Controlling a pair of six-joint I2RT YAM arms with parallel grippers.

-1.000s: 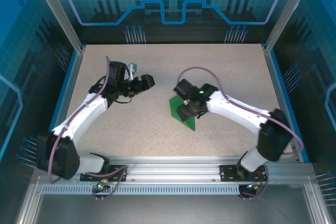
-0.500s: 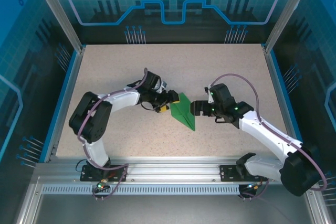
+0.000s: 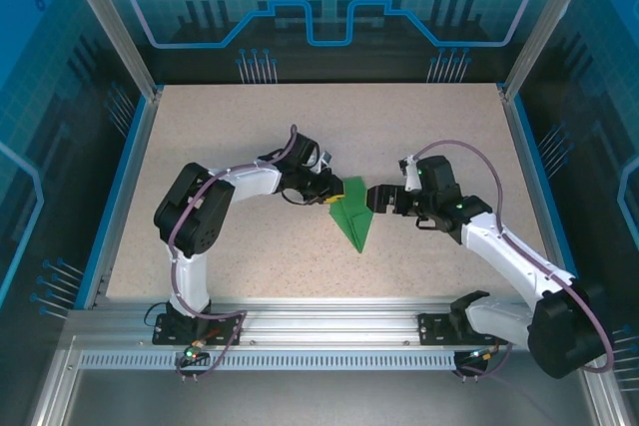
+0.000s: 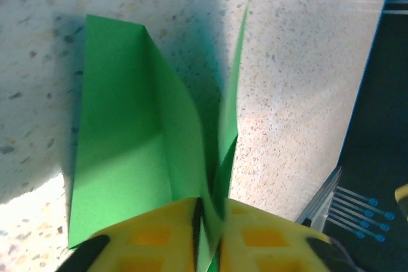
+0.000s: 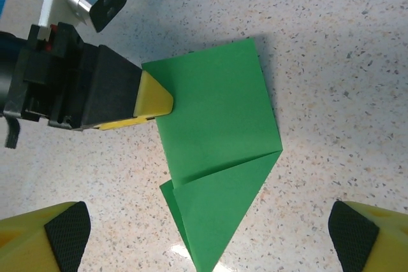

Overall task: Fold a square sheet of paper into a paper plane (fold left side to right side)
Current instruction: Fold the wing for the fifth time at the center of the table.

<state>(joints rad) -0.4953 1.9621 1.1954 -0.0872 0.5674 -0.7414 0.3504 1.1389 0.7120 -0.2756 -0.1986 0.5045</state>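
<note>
Pinching left tool (image 3: 327,193): closed tight on the far left edge of the green paper (image 3: 351,218), its yellow pads (image 4: 159,237) squeezing the layers together.
Right tool (image 3: 382,198): jaws spread wide, holding nothing, just beside the paper's right edge.
Paper: a creased pointed shape in the middle of the surface (image 3: 230,127), between the two tools, tip toward the arms' bases; one flap stands up by the pads.
Step, as I read it: carrying the left side over to the right.
Doing it well: I'd lift the pinched edge in a low arc and let the right tool pin the other side, so the edges meet before creasing.
Risk: thin paper may slide or buckle.
</note>
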